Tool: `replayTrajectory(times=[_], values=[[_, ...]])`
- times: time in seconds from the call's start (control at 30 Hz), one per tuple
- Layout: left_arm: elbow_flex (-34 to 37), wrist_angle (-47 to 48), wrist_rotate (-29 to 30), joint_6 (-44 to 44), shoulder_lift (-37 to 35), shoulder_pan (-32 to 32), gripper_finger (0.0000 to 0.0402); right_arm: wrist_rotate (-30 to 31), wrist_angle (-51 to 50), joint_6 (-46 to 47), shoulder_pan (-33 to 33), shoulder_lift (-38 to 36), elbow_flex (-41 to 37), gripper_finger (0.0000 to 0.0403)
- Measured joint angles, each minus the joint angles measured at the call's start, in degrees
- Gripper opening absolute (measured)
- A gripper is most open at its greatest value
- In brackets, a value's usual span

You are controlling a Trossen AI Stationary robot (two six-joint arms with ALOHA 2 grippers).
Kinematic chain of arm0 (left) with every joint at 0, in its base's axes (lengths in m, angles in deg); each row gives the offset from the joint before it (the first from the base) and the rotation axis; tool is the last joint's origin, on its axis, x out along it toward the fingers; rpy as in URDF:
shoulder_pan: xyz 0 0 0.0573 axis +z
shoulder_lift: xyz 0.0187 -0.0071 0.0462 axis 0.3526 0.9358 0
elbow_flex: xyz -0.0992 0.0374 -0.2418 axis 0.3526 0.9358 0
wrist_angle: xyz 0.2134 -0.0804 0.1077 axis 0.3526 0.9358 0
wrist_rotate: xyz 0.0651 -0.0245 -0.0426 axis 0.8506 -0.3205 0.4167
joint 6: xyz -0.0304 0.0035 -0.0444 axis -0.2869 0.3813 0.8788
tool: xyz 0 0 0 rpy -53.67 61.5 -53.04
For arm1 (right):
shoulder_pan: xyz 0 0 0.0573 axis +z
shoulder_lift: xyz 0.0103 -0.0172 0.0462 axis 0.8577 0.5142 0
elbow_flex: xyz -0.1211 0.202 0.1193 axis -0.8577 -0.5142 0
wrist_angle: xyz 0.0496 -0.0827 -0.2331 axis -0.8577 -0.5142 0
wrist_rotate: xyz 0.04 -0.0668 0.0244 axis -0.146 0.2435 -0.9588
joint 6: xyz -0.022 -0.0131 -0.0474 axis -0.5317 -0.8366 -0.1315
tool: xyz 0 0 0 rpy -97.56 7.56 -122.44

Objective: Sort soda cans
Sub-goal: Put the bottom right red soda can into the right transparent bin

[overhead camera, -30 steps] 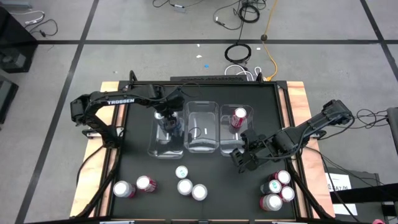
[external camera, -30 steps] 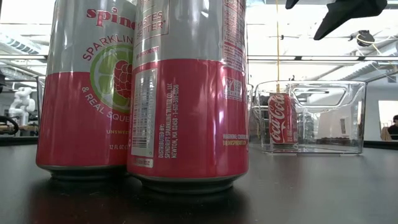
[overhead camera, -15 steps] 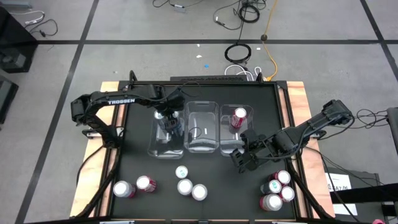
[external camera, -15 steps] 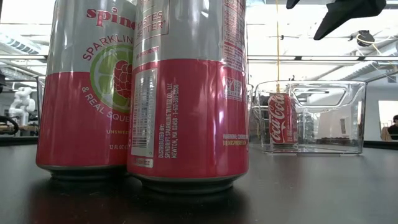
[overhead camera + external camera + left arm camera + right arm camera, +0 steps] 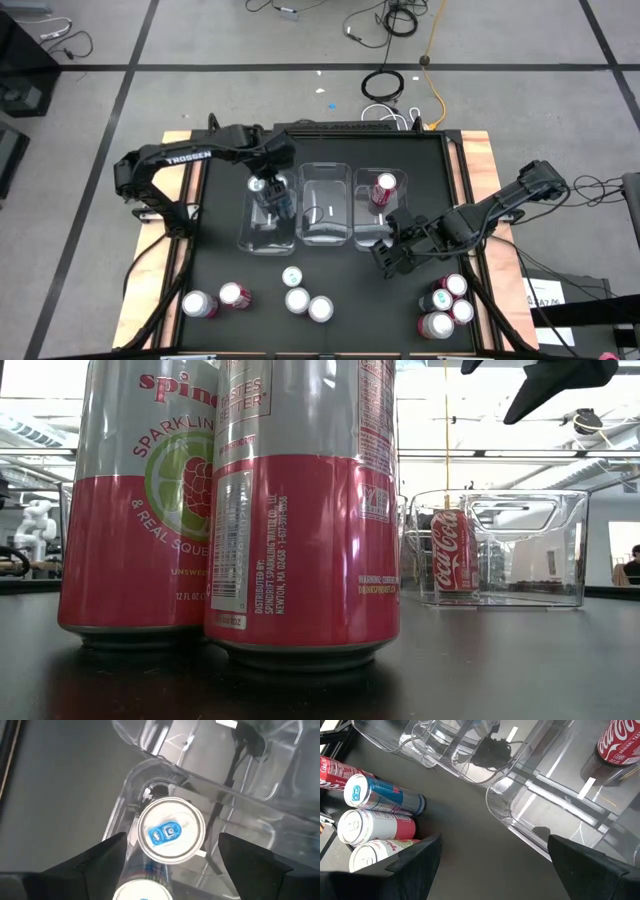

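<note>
Cans (image 5: 171, 833) stand in the left bin (image 5: 268, 225) beneath the wide-open, empty left gripper (image 5: 170, 851).

Left hand (image 5: 272, 188) reaches inward with fingers spread; right hand (image 5: 385, 255) is raised, fingers apart.

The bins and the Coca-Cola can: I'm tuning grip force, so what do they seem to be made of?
The bins look like clear, glossy hard plastic: the tabletop shows through the walls and the rims catch highlights. The Coca-Cola can appears to be thin painted metal, probably aluminium, with a bare silver top.
</note>
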Motion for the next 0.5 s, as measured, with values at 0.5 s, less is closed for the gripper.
replayTrajectory(times=[0.5], values=[[-11.15,13.57,-2.07,13.11,-3.01,-6.49,0.0325,0.02,-0.02,-2.93,0.0,0.0,0.0,0.0354]])
